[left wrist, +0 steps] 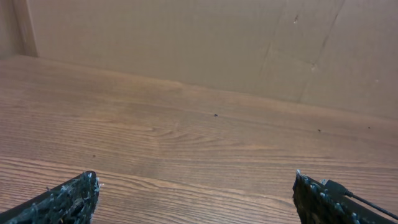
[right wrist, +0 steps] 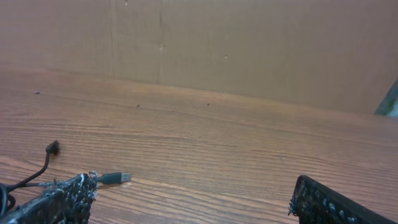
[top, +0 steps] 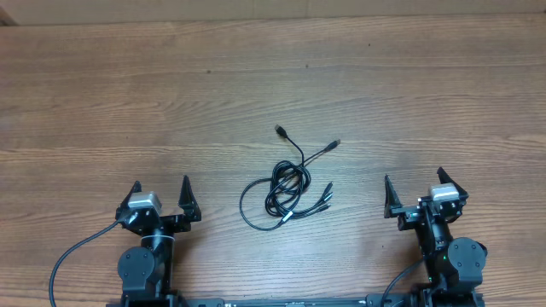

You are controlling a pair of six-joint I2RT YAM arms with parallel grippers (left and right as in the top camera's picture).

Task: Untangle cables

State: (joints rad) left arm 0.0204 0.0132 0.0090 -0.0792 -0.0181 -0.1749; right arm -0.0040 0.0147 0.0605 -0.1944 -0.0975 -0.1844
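Bench [top: 102, 94]: wood-grain top filling pretty much the whole overhead view, with a plain cardboard wall [left wrist: 186, 43] standing along the far edge in both wrist views.
Cables [top: 286, 188]: thin black cords in one loose tangle around the middle of the bench, a few loops overlapping each other. They're flat on the wood and nothing is touching them.
Loose ends: one small plug [top: 279, 130] sticks out to the far side, a second plug [top: 335, 143] pokes out far-right, and a cluster of short tips [top: 322, 194] fans out on the near-right of the loops.
Left claw [top: 160, 182]: sits at the near-left, fingers spread wide with only bare wood between them. Its own camera shows a cord and plug by the right finger.
Right claw [top: 414, 177]: near-right, also spread wide and gripping nothing.
Cables vs claws: the tangle lies between the two, a bit farther out on the bench than either, and well apart from both. It's roughly midway, maybe slightly nearer the left one.
Right wrist view: a flat USB plug [right wrist: 115, 178] lies just past the tip of its left finger [right wrist: 68, 196], with another small plug end [right wrist: 52, 147] farther out and to the left.
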